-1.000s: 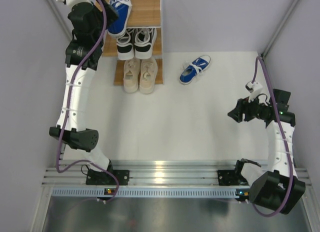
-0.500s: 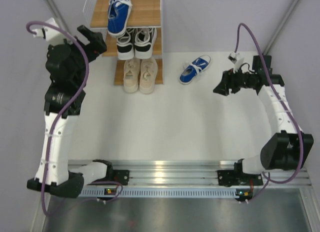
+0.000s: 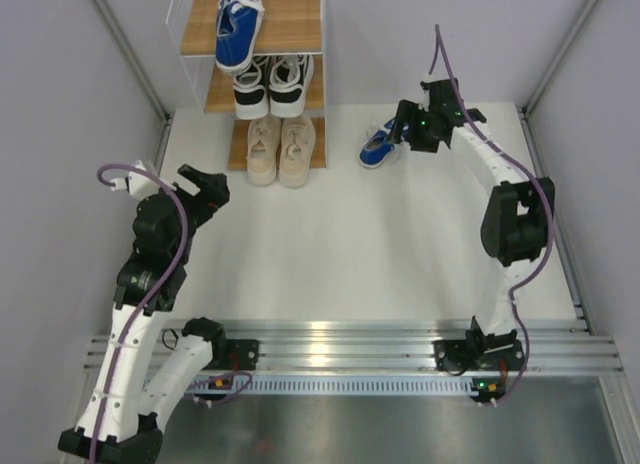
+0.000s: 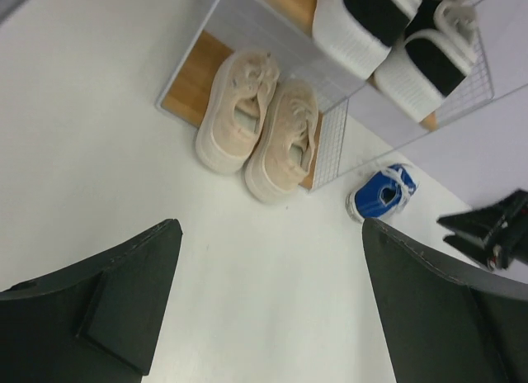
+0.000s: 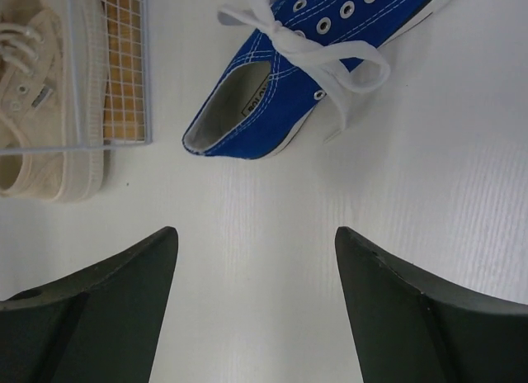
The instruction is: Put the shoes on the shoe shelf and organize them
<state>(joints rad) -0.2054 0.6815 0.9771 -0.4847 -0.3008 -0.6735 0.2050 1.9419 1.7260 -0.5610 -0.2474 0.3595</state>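
Top external: shelf [image 3: 295, 24] holds five shoes [image 3: 272, 86]

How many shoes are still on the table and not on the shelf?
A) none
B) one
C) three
B: only one blue shoe lies on the white table, beside the shelf.
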